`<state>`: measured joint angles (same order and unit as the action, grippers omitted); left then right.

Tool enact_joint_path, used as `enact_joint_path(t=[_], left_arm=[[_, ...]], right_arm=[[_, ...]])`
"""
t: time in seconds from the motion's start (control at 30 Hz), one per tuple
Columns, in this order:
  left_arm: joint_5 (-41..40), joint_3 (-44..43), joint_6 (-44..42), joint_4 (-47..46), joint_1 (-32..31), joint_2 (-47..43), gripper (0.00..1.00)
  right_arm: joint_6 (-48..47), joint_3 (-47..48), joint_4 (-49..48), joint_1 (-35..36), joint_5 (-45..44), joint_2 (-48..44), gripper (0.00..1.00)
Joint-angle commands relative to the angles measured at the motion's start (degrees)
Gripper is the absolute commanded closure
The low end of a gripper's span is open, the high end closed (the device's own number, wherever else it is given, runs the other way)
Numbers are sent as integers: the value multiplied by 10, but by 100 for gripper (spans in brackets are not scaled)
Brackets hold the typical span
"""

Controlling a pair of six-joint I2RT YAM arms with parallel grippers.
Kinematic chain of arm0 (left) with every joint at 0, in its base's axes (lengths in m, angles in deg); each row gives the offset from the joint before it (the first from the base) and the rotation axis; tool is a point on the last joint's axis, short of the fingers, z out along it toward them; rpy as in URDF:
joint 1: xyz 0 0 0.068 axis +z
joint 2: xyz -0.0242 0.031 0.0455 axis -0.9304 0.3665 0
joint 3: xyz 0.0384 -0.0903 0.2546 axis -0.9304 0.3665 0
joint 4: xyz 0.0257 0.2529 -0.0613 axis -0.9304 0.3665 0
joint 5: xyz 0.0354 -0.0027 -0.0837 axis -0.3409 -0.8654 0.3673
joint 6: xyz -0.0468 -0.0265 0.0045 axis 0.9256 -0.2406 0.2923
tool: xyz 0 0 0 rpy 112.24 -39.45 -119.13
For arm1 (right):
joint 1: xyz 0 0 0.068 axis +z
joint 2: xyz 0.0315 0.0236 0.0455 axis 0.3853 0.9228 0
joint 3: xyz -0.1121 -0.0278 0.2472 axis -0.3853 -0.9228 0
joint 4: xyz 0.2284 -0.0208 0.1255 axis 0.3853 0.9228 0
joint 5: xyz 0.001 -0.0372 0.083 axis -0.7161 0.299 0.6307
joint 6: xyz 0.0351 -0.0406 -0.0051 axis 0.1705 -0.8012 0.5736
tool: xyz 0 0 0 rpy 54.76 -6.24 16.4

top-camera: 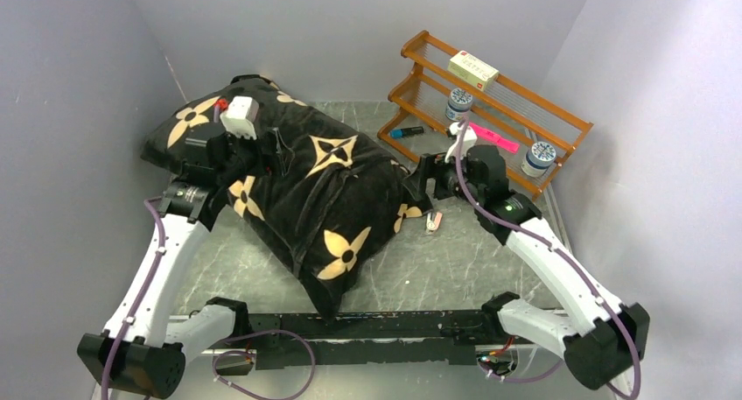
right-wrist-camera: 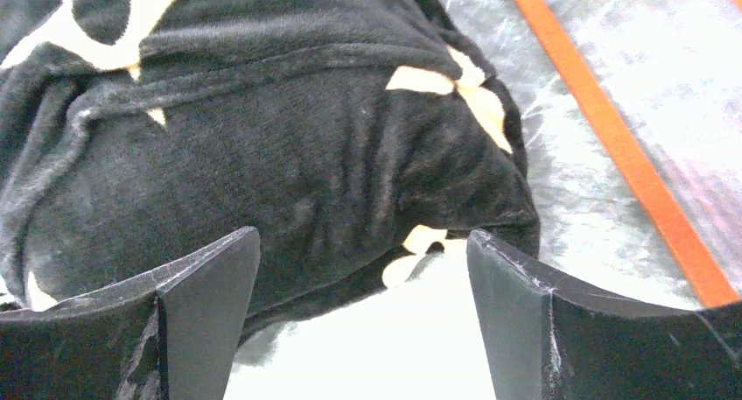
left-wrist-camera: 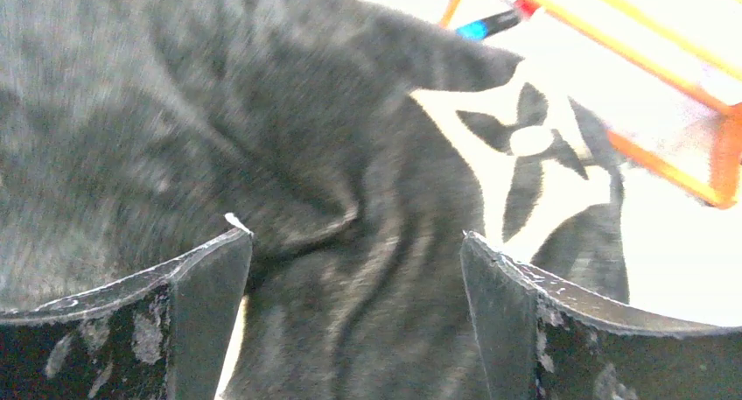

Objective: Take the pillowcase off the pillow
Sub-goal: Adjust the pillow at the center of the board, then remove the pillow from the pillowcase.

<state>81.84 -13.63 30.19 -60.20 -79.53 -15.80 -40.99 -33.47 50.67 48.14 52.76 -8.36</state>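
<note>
The black plush pillowcase (top-camera: pixel 306 190) with tan flower motifs lies bulging across the table, creased in folds. The pillow is hidden inside it. My left gripper (top-camera: pixel 276 151) hangs over the case's upper left part. In the left wrist view the left gripper (left-wrist-camera: pixel 354 238) is open, with wrinkled black pillowcase (left-wrist-camera: pixel 350 155) fabric below the gap and nothing pinched. My right gripper (top-camera: pixel 418 179) sits at the case's right-hand corner. In the right wrist view the right gripper (right-wrist-camera: pixel 363 238) is open, just short of the pillowcase (right-wrist-camera: pixel 262 155) corner, with bare table between its fingers.
An orange wooden rack (top-camera: pixel 490 102) stands at the back right with a box (top-camera: pixel 473 68) and two jars (top-camera: pixel 458 102) on it. A blue marker (top-camera: pixel 407 131) and a small object (top-camera: pixel 433 222) lie on the table near the right gripper. Grey walls close in on both sides.
</note>
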Motion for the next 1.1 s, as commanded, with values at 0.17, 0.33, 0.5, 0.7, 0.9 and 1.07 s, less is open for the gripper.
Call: enact_joint_path(t=[0.17,0.33,0.5,0.7,0.9,1.07], left_arm=[[73,-114,-6,78,-54,0,3],[22,-140,-8,100,-120,20,3],[-62,-191,-12,136,-230,58,3],[-239,-236,-28,184,-385,127,3],[-381,-284,-45,230,-456,185,3],[-450,-271,-54,237,-461,210,3]], right_arm=[[39,-12,3,-1,-62,-94,8],[50,-27,-16,0,-40,-100,8],[59,-38,-37,4,-21,-96,8],[59,-46,-44,10,-4,-90,0],[66,-62,-56,17,6,-101,0],[85,-77,-77,25,30,-107,0]])
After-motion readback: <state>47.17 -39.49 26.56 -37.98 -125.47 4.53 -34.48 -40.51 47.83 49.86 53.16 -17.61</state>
